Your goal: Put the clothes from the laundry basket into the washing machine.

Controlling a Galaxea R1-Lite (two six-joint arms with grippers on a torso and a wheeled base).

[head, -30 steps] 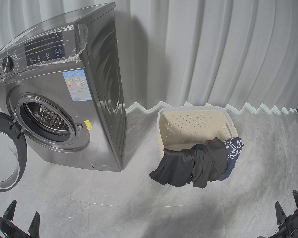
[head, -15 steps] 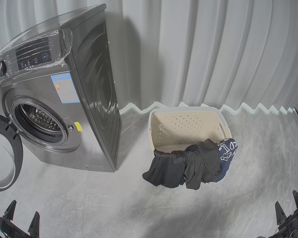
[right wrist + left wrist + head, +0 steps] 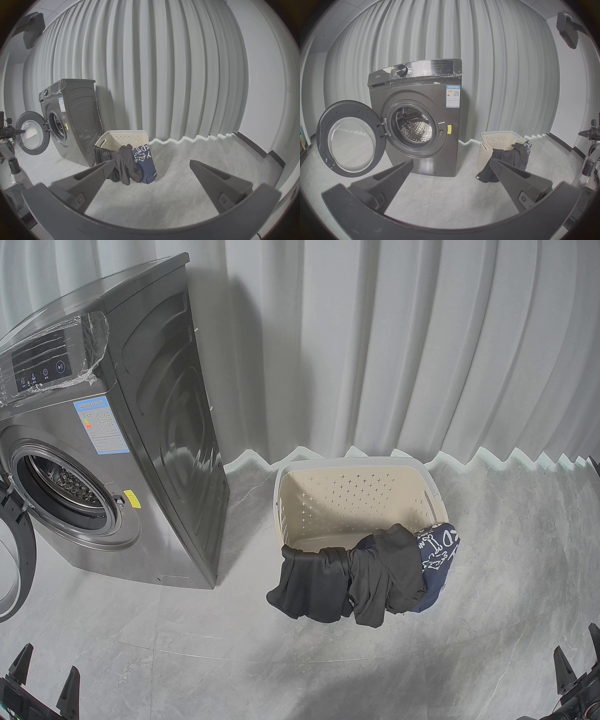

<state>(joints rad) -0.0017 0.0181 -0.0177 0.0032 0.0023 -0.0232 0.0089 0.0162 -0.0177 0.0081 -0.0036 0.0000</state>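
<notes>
A cream laundry basket (image 3: 350, 461) stands on the floor before the curtain. Dark grey clothes (image 3: 350, 580) hang over its near rim down to the floor, with a navy printed garment (image 3: 439, 552) beside them at the right corner. To the left stands the grey washing machine (image 3: 144, 427), its round door (image 3: 15, 565) swung open and the drum (image 3: 62, 493) showing. My left gripper (image 3: 49, 659) is open, low at the near left, far from the basket. My right gripper (image 3: 576, 640) is open at the near right. The wrist views show the same basket (image 3: 500, 139) (image 3: 125, 137) beyond the open left gripper (image 3: 451, 161) and right gripper (image 3: 152, 161).
A pleated white curtain (image 3: 406, 346) closes off the back. Bare grey floor (image 3: 250, 652) lies between the grippers, the machine and the basket. The open door juts out to the machine's left.
The whole picture has slid left, so the camera has turned right. The machine, basket and clothes keep their places relative to each other. Both grippers have moved a little way at the same height.
</notes>
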